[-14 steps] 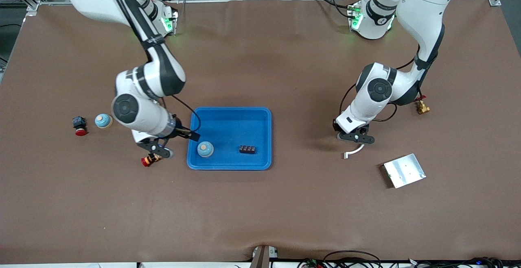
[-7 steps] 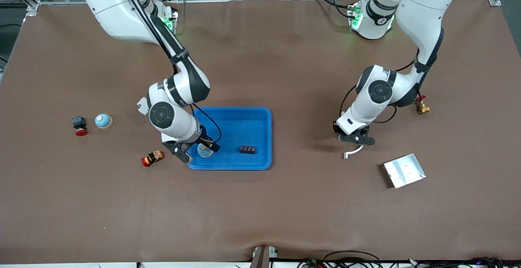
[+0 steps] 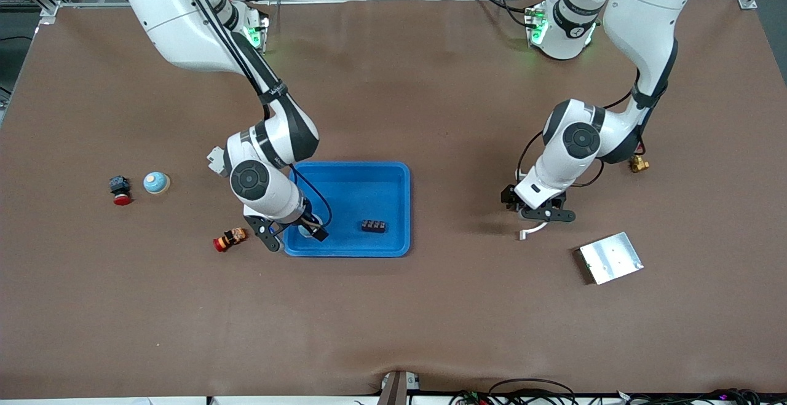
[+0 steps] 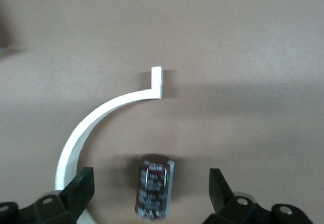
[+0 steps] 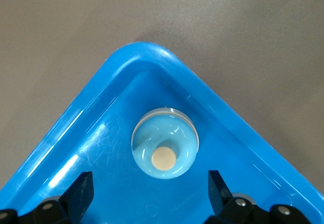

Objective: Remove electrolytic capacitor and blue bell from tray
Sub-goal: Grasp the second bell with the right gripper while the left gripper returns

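Observation:
The capacitor (image 4: 154, 187), a dark brown cylinder with pale print, lies on its side on the brown table. My left gripper (image 4: 151, 184) is open around it, one finger on each side and neither touching it. In the front view the left gripper (image 3: 541, 214) hides the capacitor. A light blue bell (image 5: 164, 143) with a cream button sits in a corner of the blue tray (image 5: 76, 133). My right gripper (image 5: 150, 187) hangs open just over that corner (image 3: 294, 233). A second bell (image 3: 156, 182) stands on the table toward the right arm's end.
A white curved bracket (image 4: 101, 118) lies right beside the capacitor (image 3: 533, 230). The tray (image 3: 350, 187) also holds a black terminal block (image 3: 374, 226). A red-tipped part (image 3: 229, 239) lies beside the tray. A red button (image 3: 120, 190), a metal plate (image 3: 610, 257) and a brass fitting (image 3: 637, 163) are on the table.
My right arm has swung from beside the tray, over the red-tipped part, to over the tray corner with the bell. The left gripper's fingers have spread wide.

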`<state>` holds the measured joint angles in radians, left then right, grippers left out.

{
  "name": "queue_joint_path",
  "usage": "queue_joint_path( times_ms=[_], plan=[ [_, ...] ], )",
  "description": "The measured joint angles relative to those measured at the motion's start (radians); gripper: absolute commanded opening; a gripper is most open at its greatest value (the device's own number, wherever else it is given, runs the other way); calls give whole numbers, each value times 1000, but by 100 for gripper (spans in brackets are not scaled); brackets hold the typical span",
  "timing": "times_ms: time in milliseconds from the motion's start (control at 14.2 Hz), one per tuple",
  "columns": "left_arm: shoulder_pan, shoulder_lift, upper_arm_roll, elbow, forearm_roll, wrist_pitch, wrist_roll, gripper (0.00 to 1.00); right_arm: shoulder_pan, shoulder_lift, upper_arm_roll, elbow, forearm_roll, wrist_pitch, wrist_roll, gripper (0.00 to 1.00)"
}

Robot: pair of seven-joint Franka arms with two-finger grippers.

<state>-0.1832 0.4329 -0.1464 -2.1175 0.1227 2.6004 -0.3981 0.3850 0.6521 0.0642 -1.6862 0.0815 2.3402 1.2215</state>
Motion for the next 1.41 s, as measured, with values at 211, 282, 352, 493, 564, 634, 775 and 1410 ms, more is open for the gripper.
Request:
queue_joint_path(
  times_ms=[211, 282, 352, 493, 564, 634, 775, 1410],
  plan=[
    [-2, -30, -61, 125, -46, -192, -263, 100, 0, 23, 0, 0, -1, 23, 8, 100],
    [-7, -32, -78, 155, -96, -212, -342, 100, 0, 30, -1, 0, -1, 28, 9, 100],
    [-14, -31, -88, 176, -140, -217, -417, 100, -1, 37, -1, 0, -1, 34, 9, 100],
    [-38, -26, -96, 210, -187, -218, -595, 100, -4, 45, -4, 0, -1, 39, 11, 100],
    [-61, -16, -98, 237, -192, -218, -707, 100, -7, 46, -5, 0, -1, 39, 11, 100],
    [-88, 0, -98, 271, -192, -219, -814, 100, -9, 47, -6, 0, -1, 39, 11, 100],
    [-148, 47, -97, 349, -192, -229, -1010, 100, -10, 47, -6, 0, -1, 39, 11, 83],
    [-336, 299, -28, 729, -76, -349, -1600, 100, -13, 34, -7, 16, -11, -1, -36, 0]
  ],
)
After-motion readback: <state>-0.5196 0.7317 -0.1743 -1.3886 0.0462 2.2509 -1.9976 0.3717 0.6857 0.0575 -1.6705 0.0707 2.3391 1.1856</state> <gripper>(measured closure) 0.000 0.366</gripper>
